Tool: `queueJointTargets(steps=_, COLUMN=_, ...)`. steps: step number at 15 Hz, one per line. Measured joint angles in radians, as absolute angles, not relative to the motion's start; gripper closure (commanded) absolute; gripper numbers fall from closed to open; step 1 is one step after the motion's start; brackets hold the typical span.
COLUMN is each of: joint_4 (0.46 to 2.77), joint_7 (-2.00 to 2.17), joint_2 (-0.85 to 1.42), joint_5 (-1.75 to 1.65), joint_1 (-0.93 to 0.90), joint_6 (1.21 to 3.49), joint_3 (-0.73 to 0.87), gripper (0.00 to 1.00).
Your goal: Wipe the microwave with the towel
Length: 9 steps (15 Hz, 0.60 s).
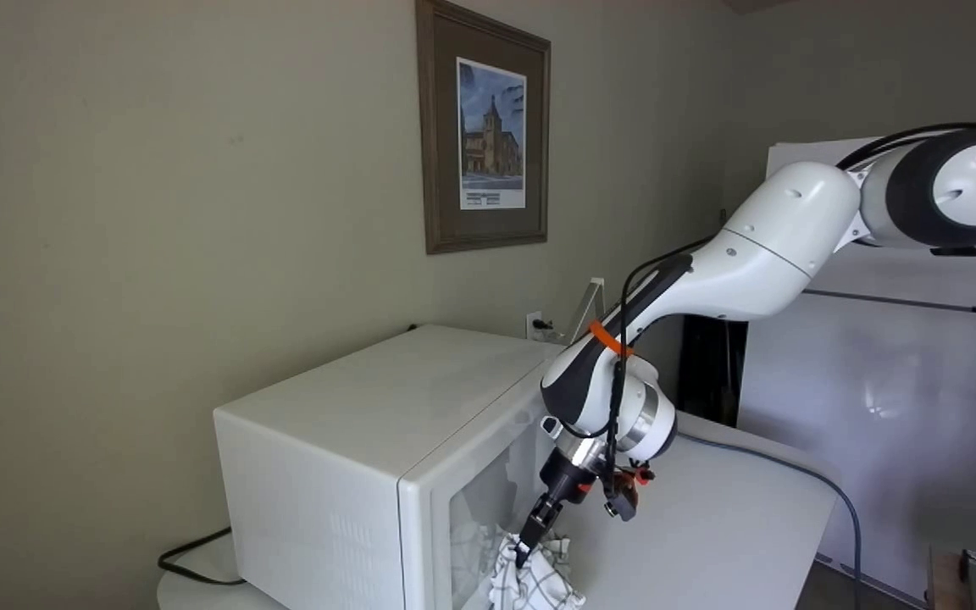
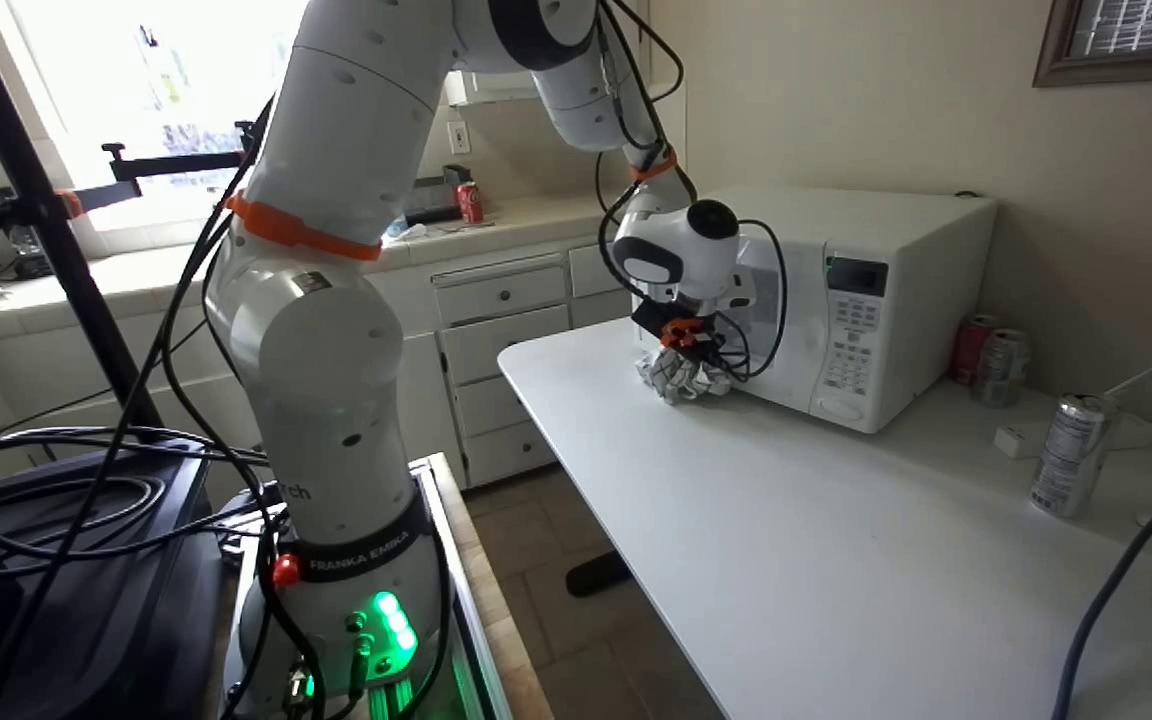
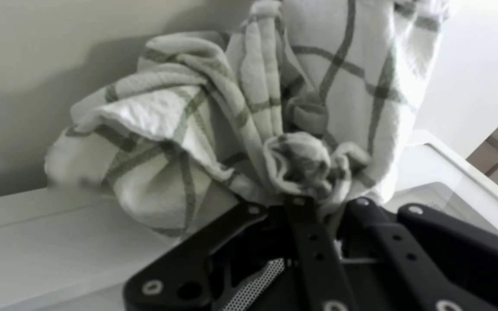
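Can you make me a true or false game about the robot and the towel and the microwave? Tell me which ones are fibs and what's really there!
1. The black two-fingered end effector grips a crumpled white cloth towel with dark check lines. True.
2. A boxy white microwave stands on a smooth white table. True.
3. The towel lies on top of the microwave. False: it is bunched low down at the microwave's front.
4. A shiny silver metal can stands on the table. True.
5. The microwave's white windowed door is wide open. False: the door is shut.
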<state>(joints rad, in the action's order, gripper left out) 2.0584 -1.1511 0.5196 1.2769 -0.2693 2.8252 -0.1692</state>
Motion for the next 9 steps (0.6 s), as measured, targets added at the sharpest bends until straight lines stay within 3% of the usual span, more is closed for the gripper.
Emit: queueJointTargets(steps=9, joint_4=2.059, joint_7=-0.964, joint_2=0.508, joint_5=1.141, joint_1=-0.358, joint_6=2.887, joint_3=-0.14, gripper=0.97)
